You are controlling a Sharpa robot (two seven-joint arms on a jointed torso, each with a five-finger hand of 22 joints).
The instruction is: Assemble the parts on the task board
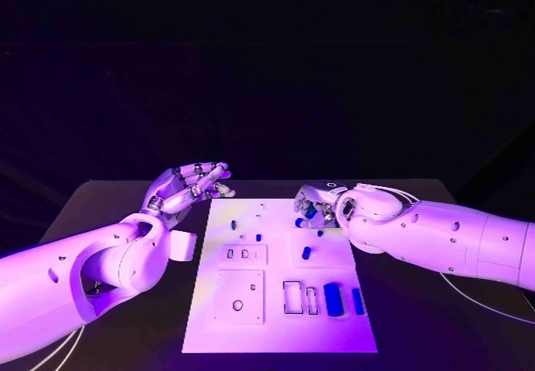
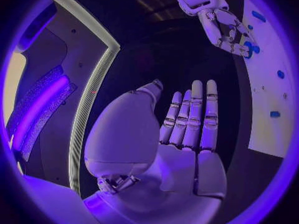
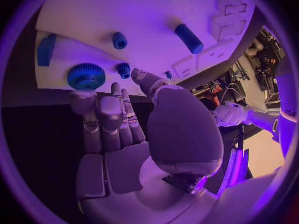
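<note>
The white task board (image 1: 279, 328) lies in the middle of the black table. On it are small blue pegs (image 1: 234, 225), a short blue cylinder (image 1: 307, 252), and a bigger cylinder (image 1: 332, 297) beside a blue bar (image 1: 358, 301). My right hand (image 1: 318, 205) hovers over the board's far right edge. Its fingers (image 3: 102, 109) stretch toward a blue gear (image 3: 86, 75) and hold nothing; whether they touch it I cannot tell. My left hand (image 1: 189, 185) is raised just off the board's far left corner, its fingers (image 2: 196, 114) straight and empty.
Two raised white plates (image 1: 242, 253) (image 1: 240, 296) with holes sit on the board's left half, and a rectangular recess (image 1: 292, 297) lies by the big cylinder. A white cable (image 1: 485, 305) runs over the table under my right arm.
</note>
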